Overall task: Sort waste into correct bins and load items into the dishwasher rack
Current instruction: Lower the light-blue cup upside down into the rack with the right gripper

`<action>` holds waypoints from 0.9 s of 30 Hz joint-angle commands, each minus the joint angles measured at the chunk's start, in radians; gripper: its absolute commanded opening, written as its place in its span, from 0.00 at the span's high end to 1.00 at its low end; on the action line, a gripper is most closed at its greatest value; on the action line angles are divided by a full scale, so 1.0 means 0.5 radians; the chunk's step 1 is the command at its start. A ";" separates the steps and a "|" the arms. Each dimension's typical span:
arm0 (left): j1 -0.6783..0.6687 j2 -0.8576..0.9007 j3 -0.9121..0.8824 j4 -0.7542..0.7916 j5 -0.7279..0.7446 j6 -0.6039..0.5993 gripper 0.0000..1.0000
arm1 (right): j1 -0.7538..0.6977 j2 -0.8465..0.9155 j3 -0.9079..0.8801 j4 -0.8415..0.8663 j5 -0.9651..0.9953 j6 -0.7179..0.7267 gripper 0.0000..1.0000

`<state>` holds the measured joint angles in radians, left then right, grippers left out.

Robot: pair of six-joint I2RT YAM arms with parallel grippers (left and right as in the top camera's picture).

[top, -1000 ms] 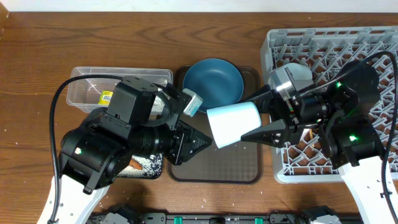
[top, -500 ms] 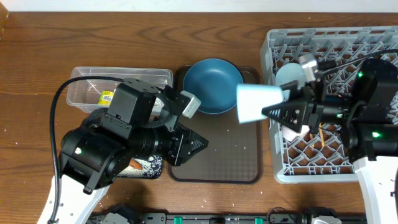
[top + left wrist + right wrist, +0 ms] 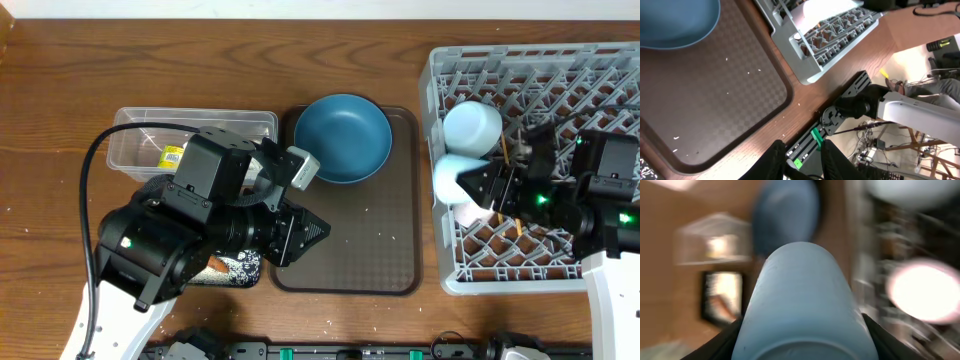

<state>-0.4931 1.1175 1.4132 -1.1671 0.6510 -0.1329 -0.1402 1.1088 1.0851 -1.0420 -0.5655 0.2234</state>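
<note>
Nearest us, the left tool (image 3: 804, 145) hangs over the left edge of the brown serving tray (image 3: 385, 250), its fingers (image 3: 775, 160) a narrow gap apart with nothing between them. Under the left arm a shallow black tray (image 3: 238, 268) peeks out. It seems to hold white grains and something orange, but most of it is hidden.

The near half of the serving tray is bare brown floor with a few loose rice grains (image 3: 747, 73), and this is the widest room between the two arms. Only a thin strip of wooden surface (image 3: 60, 80) separates the tray's right rim from the left wall of the dishwasher rack (image 3: 600, 60).

The right tool (image 3: 478, 186) is closed around the light blue cup (image 3: 800, 305), which lies on its side just inside that left wall. Just beyond it in the rack sits a pale dish (image 3: 472, 125); we cannot tell whether it is a bowl or a cup.

Farther off, the dark blue plate (image 3: 343, 137) fills the tray's far end, with its rim close to the tray's edge. To its left, just beside the tray, the clear tub (image 3: 135, 135) holds the yellow-green wrapper (image 3: 172, 156).
</note>
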 commanded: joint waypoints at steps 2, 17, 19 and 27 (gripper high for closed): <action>-0.003 0.000 -0.010 -0.005 -0.026 0.018 0.73 | -0.009 -0.108 0.041 -0.134 0.547 -0.044 0.60; -0.005 0.091 -0.011 -0.014 -0.024 0.010 0.73 | -0.009 -0.125 0.111 -0.525 1.384 0.092 0.64; -0.005 0.114 -0.011 -0.014 -0.025 0.011 0.73 | -0.009 -0.079 0.111 -0.510 1.385 0.092 0.64; -0.005 0.213 -0.011 -0.014 -0.025 0.011 0.73 | -0.009 0.126 0.111 -0.426 1.377 0.107 0.64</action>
<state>-0.4931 1.2083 1.4132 -1.1709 0.6468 -0.1333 -0.1402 1.1385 1.1183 -1.2644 0.0967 0.2569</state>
